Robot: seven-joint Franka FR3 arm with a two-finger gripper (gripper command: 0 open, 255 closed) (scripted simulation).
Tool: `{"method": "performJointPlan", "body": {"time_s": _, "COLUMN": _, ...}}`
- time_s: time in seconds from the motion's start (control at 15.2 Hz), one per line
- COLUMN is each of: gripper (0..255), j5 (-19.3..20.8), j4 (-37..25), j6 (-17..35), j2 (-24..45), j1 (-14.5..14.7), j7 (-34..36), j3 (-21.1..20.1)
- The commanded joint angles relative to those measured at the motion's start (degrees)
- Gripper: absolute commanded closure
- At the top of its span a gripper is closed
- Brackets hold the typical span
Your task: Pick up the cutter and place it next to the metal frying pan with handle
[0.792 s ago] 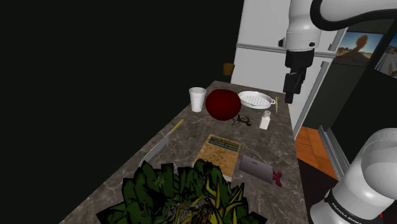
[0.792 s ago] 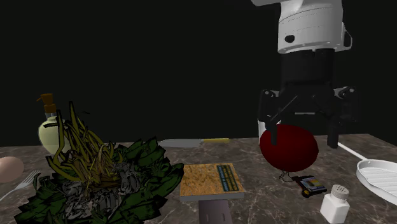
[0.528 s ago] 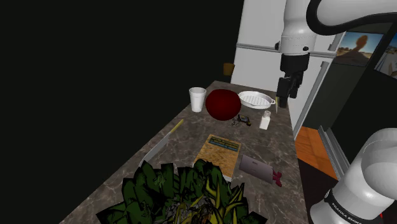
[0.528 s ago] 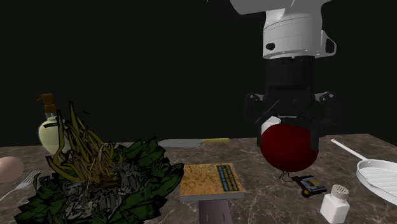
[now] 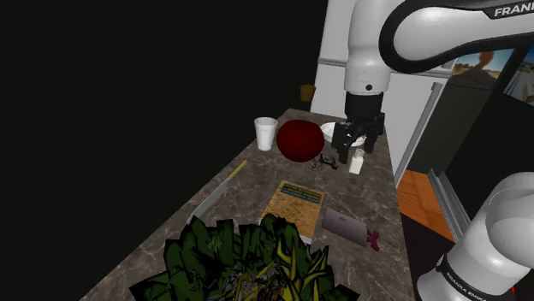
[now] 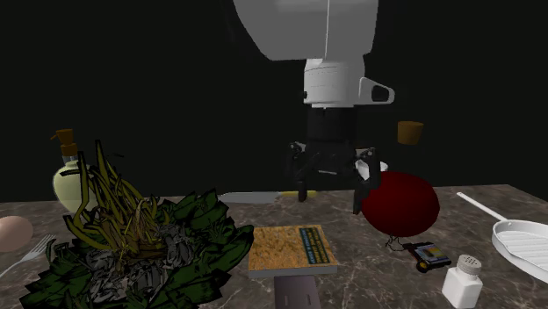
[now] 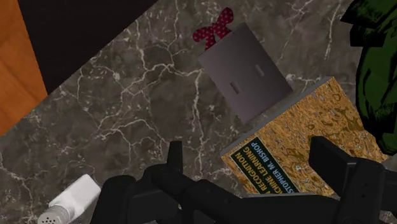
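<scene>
Moved since earlier: gripper [image 5: 355, 156] has swung off the white frying pan [image 5: 332, 130] toward the book [image 5: 295, 205], and sits lower. I see its fingers spread wide, nothing between them. Cleaver [image 7: 245, 76], grey blade and red handle, lies flat on the marble counter [image 7: 127, 108] just beside the book; pan well beyond the book.

counter [image 7: 127, 108]: veined marble | cutter [image 7: 245, 73]: matt grey blade | book [image 7: 299, 124]: cork-like cover
</scene>
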State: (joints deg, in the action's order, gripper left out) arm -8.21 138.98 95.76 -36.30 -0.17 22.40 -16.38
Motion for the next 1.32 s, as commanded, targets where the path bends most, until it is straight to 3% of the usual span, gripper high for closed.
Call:
{"method": "performJointPlan", "body": {"time_s": 0.0, "gripper": 0, "j5": -1.8, "j4": -0.2, "j6": 3.0, "j2": 2.3, "j1": -0.3, "j7": 5.4, "j3": -2.7}}
{"method": "performJointPlan", "body": {"time_s": 0.33, "gripper": 0, "j5": -4.0, "j4": -3.4, "j6": 9.9, "j2": 10.5, "j1": -1.8, "j7": 18.5, "j3": -9.3}}
{"method": "performJointPlan", "body": {"time_s": 0.66, "gripper": 0, "j5": -2.4, "j4": -8.8, "j6": 16.5, "j2": 20.7, "j1": -4.1, "j7": 32.3, "j3": -15.5}}
{"method": "performJointPlan", "body": {"time_s": 0.99, "gripper": 0, "j5": 3.8, "j4": -16.3, "j6": 21.8, "j2": 32.8, "j1": -5.7, "j7": 47.4, "j3": -20.0}}
{"method": "performJointPlan", "body": {"time_s": 1.25, "gripper": 0, "j5": 11.2, "j4": -23.7, "j6": 24.1, "j2": 43.2, "j1": -4.7, "j7": 59.8, "j3": -20.8}}
